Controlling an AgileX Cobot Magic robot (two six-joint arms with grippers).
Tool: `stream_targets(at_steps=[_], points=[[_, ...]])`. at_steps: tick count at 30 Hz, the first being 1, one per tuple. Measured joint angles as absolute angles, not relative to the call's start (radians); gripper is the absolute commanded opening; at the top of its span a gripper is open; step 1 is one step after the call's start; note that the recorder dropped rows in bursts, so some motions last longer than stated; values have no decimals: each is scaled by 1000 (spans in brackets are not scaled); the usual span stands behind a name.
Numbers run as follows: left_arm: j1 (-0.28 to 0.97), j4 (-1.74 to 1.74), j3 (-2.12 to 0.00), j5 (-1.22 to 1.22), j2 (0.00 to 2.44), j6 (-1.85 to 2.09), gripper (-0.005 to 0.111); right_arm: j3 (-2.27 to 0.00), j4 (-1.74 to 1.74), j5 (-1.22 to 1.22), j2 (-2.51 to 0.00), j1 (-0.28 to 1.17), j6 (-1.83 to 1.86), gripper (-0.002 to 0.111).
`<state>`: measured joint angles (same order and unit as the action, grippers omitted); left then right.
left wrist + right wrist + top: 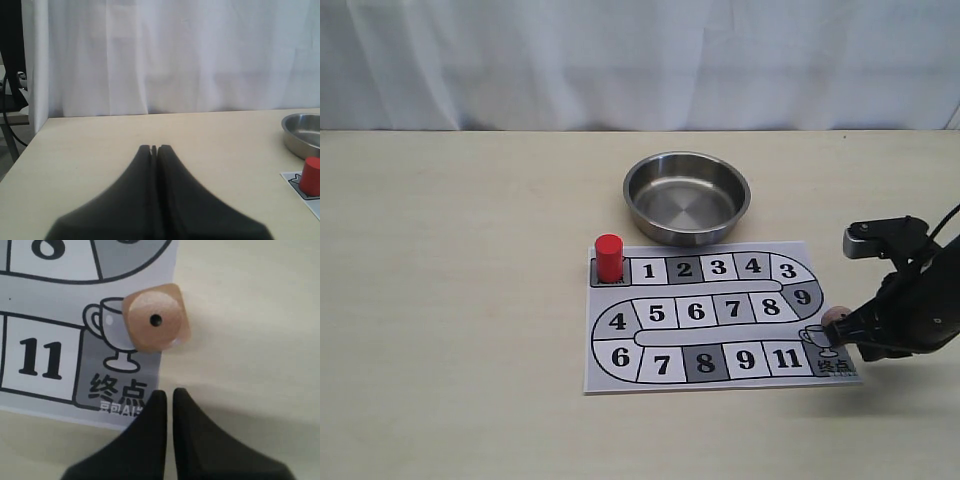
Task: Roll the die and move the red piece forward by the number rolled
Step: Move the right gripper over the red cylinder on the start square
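The pale tan die (838, 318) lies on the right edge of the printed board (650, 340), half over the trophy square, one pip up (156, 320). My right gripper (842, 338) sits low just beside it; in the right wrist view its tips (169, 392) stand almost together with only a thin slit, the die a little beyond them and not held. The red piece (609, 257) stands upright on the start square at the board's upper left corner, also seen in the left wrist view (311, 176). My left gripper (154, 147) is shut and empty, out of the exterior view.
A steel bowl (686, 196) stands just behind the board, its rim also showing in the left wrist view (302, 134). A white curtain hangs behind the table. The right arm's body (905, 300) reaches in from the right edge.
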<state>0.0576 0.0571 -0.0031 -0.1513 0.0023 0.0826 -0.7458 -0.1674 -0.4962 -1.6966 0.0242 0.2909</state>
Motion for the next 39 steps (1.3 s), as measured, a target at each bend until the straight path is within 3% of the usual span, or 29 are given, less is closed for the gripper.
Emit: stream_targets(at_steps=[16, 30, 36, 39], points=[[58, 57, -3, -151, 2, 83, 0, -752, -160, -526, -1701, 24, 295, 4], [58, 57, -3, -151, 2, 83, 0, -856, -266, -641, -1531, 29, 299, 4], [58, 57, -3, -151, 2, 83, 0, -869, -315, -610, -1492, 164, 325, 5], [58, 57, -3, -151, 2, 83, 0, -869, -351, -540, -1492, 250, 327, 13]])
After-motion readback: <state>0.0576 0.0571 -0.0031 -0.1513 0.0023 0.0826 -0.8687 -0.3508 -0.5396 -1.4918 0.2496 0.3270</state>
